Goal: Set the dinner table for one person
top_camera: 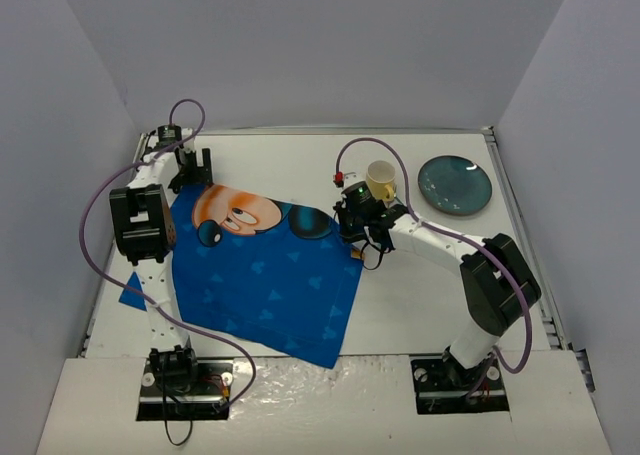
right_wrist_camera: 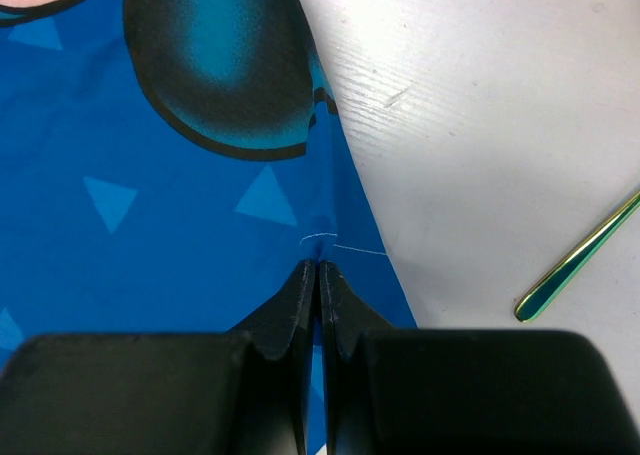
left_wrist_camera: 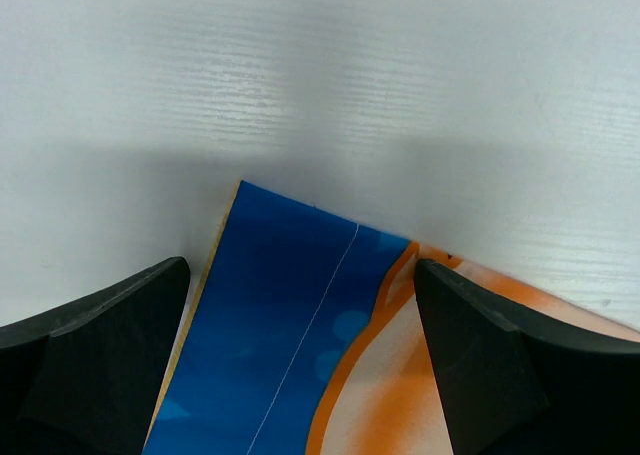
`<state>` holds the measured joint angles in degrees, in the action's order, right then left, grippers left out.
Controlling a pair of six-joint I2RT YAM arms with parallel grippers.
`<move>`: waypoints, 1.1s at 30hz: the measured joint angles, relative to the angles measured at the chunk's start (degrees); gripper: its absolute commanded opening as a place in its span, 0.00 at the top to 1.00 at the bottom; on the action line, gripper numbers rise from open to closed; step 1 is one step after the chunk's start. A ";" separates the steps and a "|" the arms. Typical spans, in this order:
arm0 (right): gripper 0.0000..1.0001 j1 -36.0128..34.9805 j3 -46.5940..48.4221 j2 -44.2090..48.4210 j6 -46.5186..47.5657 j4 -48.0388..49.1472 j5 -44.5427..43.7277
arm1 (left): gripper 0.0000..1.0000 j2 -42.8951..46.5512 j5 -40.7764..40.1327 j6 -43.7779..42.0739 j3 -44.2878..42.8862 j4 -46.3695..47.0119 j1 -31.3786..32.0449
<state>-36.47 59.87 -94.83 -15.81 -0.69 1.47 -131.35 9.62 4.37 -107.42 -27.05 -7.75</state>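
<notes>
**First inspector:** We start at the left. What do we record for the left gripper (left_wrist_camera: 300, 271)?

**Second inspector:** Its jaws are released and spread wide. We note them straddling the far left corner of the blue cartoon-printed placemat (top_camera: 260, 285), with no contact visible.

**First inspector:** And the dinner table (top_camera: 405, 305)?

**Second inspector:** We find the white tabletop filling the floor of the enclosure between the grey walls, beneath both arms. The placemat lies on its left half, skewed, with its near corner reaching the front edge.

**First inspector:** We move on to the right gripper (right_wrist_camera: 318, 267).

**Second inspector:** It is clenched on the placemat's right edge. We see the cloth rising in a small ridge into the closed fingertips. A slender green-gold utensil handle (right_wrist_camera: 575, 265) lies on bare table just right of it, and we cannot tell which utensil it is.

**First inspector:** What is further right?

**Second inspector:** We log a cream cup (top_camera: 380, 180) beside the right wrist. A dark teal plate (top_camera: 455, 185) sits near the far right corner, apart from the cup.
</notes>
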 measured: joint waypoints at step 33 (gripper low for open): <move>1.00 0.01 5.57 2.67 2.46 -3.08 -4.75 | 1.00 7.61 2.23 1.66 6.61 1.14 -0.31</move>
<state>-36.45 65.43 -92.15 -13.35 -3.78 -3.29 -123.74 11.84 6.03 -100.80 -25.91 -8.05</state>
